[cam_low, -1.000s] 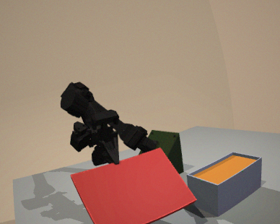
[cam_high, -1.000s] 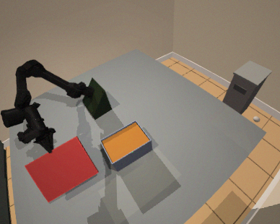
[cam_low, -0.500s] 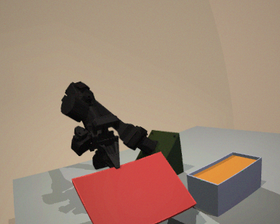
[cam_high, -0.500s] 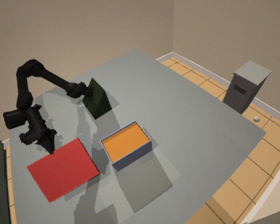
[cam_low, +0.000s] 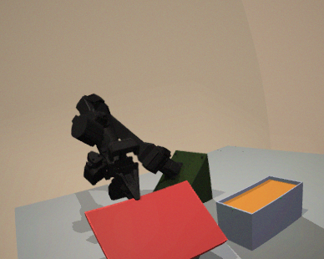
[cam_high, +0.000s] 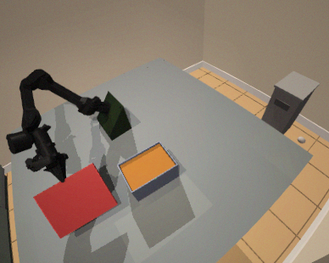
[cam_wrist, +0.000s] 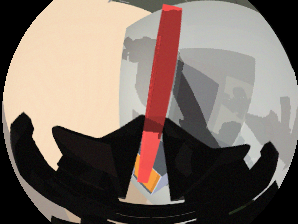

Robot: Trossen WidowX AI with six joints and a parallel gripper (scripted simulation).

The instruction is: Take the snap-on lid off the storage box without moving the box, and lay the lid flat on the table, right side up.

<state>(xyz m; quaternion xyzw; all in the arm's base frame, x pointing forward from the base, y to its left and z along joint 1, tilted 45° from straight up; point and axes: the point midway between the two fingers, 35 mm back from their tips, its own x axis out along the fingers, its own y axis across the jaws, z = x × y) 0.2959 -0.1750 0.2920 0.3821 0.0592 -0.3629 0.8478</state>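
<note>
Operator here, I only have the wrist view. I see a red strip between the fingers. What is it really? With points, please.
Observer: It's the box's broad red lid (cam_high: 76,201) (cam_low: 157,223) (cam_wrist: 166,70), seen edge-on in your view; the gripper (cam_high: 64,181) (cam_low: 138,199) (cam_wrist: 153,120) holds it by one edge.
Operator: Is it lying flat yet?
Observer: No, the exterior view shows it tilted, the gripped edge higher.
Operator: And what's that green bit at the top of my picture?
Observer: I can't identify that bit, but a dark green wedge-shaped block (cam_high: 113,119) (cam_low: 200,177) stands under the arm's base end.

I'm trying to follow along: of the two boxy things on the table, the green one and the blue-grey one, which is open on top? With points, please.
The blue-grey box (cam_high: 156,187) (cam_low: 278,217): its orange inside shows, while the green wedge (cam_high: 117,120) (cam_low: 200,175) has solid faces.
</note>
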